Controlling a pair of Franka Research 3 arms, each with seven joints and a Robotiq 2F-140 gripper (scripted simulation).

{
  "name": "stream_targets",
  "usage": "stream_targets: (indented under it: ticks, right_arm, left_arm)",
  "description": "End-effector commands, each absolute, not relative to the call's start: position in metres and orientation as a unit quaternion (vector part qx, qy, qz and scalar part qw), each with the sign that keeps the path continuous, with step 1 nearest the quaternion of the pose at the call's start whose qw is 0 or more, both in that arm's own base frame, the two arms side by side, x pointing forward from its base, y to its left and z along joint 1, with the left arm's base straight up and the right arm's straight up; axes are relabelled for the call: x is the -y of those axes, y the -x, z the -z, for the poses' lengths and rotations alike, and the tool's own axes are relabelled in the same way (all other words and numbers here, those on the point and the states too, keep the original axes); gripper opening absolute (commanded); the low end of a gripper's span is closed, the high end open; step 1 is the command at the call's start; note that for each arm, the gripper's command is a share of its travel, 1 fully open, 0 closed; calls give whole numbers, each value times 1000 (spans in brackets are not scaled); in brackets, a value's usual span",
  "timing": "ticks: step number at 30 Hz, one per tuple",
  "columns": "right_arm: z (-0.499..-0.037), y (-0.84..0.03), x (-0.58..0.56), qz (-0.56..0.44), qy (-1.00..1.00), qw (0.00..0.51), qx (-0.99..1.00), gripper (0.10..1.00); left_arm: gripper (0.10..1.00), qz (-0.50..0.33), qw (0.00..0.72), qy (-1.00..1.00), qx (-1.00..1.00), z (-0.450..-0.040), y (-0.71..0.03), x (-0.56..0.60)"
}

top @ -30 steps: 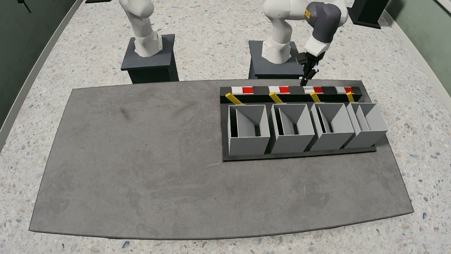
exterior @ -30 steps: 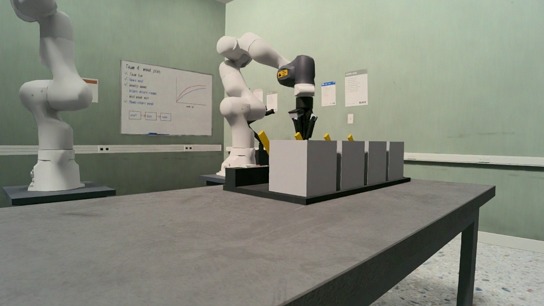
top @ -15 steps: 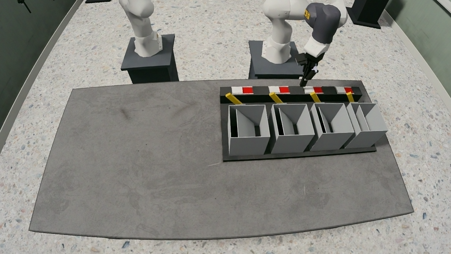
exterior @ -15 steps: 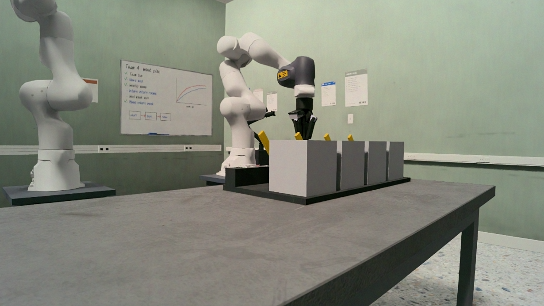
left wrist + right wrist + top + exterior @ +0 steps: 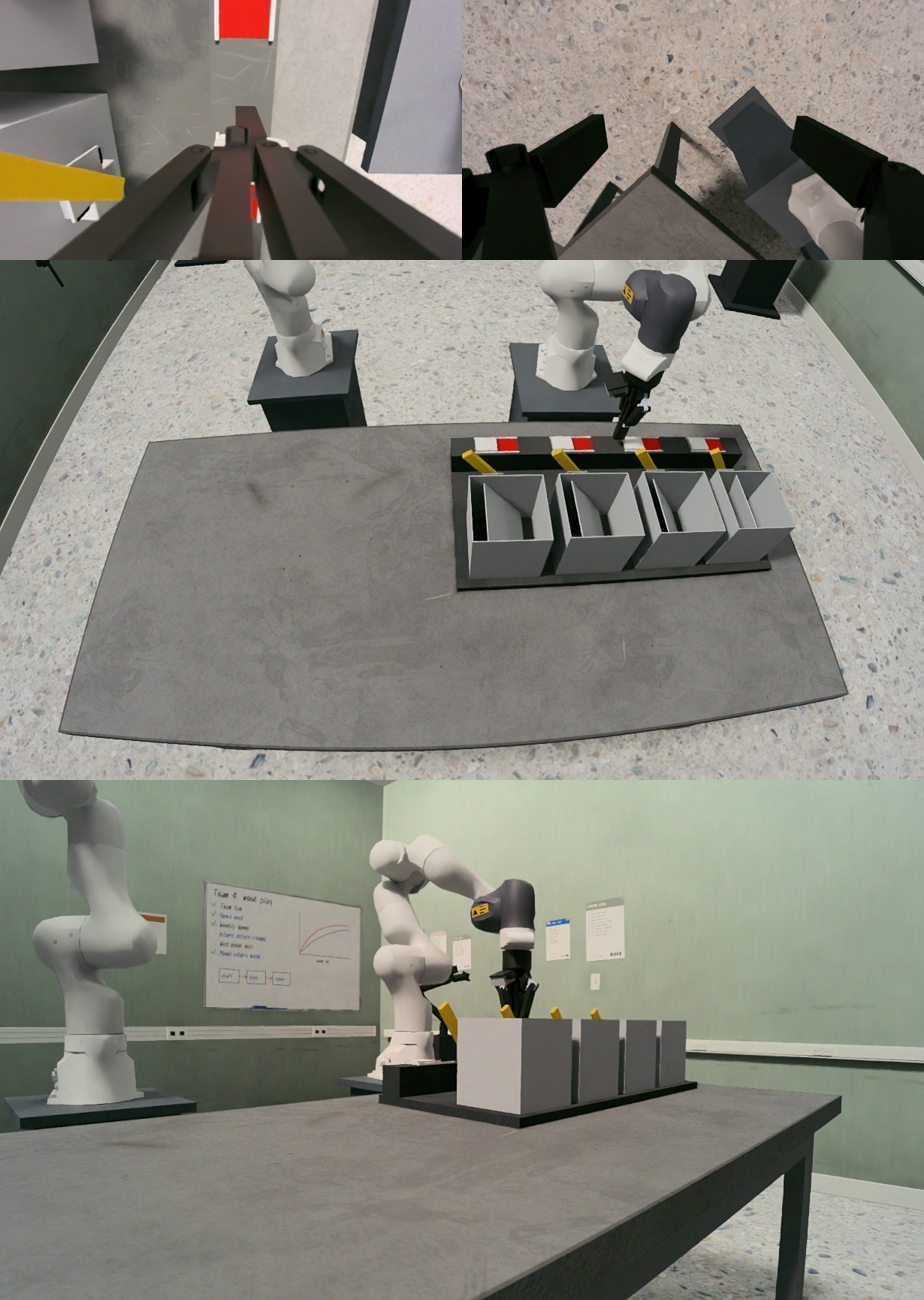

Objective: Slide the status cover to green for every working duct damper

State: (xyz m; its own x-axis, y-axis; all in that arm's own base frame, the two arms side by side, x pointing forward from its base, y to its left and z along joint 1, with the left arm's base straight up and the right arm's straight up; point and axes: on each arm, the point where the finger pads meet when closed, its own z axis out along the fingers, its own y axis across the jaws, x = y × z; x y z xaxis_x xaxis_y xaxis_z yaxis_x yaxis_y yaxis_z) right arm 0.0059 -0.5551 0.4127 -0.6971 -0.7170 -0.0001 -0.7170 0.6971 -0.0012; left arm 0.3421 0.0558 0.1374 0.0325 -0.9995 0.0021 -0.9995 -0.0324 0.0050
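Four grey dampers (image 5: 507, 559) (image 5: 596, 555) (image 5: 674, 551) (image 5: 746, 546) stand in a row, each behind its own slider. Their yellow levers (image 5: 479, 462) (image 5: 566, 461) (image 5: 647, 459) (image 5: 717, 458) all lean left in the top view. All four sliders show red (image 5: 508, 445) (image 5: 581, 444) (image 5: 651, 444) (image 5: 714, 445), with white covers (image 5: 484, 445) (image 5: 560, 443) on the left. My left gripper (image 5: 619, 436) (image 5: 244, 122) is shut and empty, just left of the third slider's cover, which its fingers partly hide in the left wrist view; contact cannot be told. My right gripper (image 5: 700, 131) is open and empty, beyond the table corner.
The dampers and the black slider rail (image 5: 535, 461) (image 5: 420, 1080) share a dark base (image 5: 614, 576) at the right of the table (image 5: 291, 621) in the top view. The levers rise close behind the rail. The left arm's pedestal (image 5: 555, 403) stands beyond the table edge.
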Motion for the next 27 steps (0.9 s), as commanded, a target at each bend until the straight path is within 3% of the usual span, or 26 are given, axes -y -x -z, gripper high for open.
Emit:
stream_targets:
  ticks: [1,27]
  right_arm:
    - [-413,-6,554,0,387,0,-922,1000]
    - [-413,-6,554,0,387,0,-922,1000]
  left_arm:
    - [99,0,0,-716,698,-134,-344,-56]
    - [99,0,0,-716,698,-126,-344,-56]
